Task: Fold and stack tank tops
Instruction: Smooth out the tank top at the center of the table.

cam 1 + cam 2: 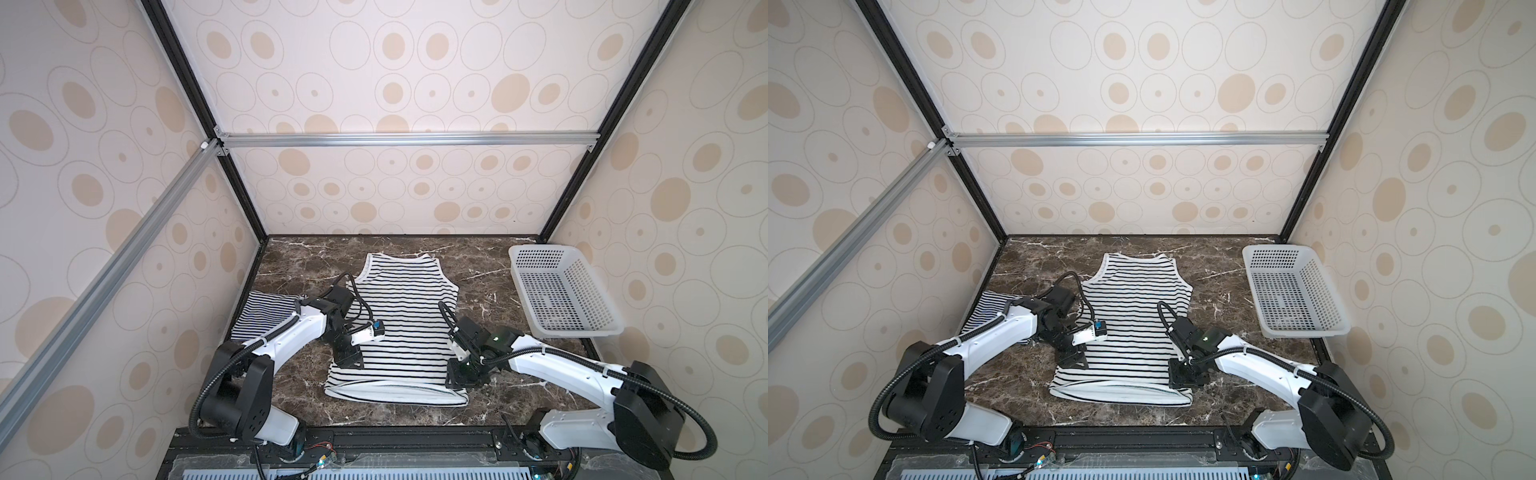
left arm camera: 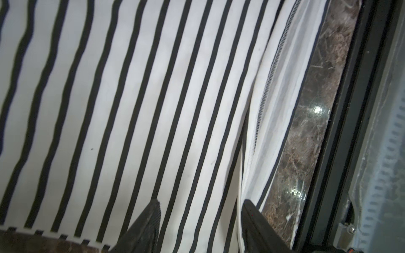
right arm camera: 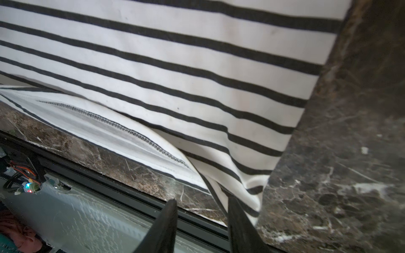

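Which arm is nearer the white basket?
Right. The right gripper is at the hem of the wide-striped top on the white basket side; the left gripper is across it, farther away.

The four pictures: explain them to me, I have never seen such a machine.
Two robot arms stand at a marble table, each ending in a two-fingered gripper. The top views come from two cameras overhead; each close-up comes from a camera on an arm's wrist. A wide-striped top lies spread flat in the middle, a fine-striped top lies partly behind the left arm, and a white basket stands on the right. The left gripper and the right gripper hang over the spread top's near hem, jaws apart. Nothing is held.
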{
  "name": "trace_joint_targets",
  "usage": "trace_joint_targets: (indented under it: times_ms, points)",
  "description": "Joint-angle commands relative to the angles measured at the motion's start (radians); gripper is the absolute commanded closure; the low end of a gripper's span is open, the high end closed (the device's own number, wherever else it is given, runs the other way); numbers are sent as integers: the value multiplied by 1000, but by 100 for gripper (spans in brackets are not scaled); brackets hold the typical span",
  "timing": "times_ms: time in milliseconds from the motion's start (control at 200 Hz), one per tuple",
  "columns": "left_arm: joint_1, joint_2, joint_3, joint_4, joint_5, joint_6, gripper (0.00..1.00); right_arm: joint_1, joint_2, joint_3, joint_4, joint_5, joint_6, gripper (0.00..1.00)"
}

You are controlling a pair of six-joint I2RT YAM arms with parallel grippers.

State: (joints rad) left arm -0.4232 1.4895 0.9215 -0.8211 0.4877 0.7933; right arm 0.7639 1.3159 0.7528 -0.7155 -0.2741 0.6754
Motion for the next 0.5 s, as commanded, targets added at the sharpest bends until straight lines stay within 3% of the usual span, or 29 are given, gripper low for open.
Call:
trace_joint_targets:
  times_ms: [0,490]
  points:
    - [-54,17,-9,69,51,-48,40,7,41,25,70,-42,-6,59]
    - [-167,169,23,132,87,-90,37,8,108,-10,166,-75,-14,59]
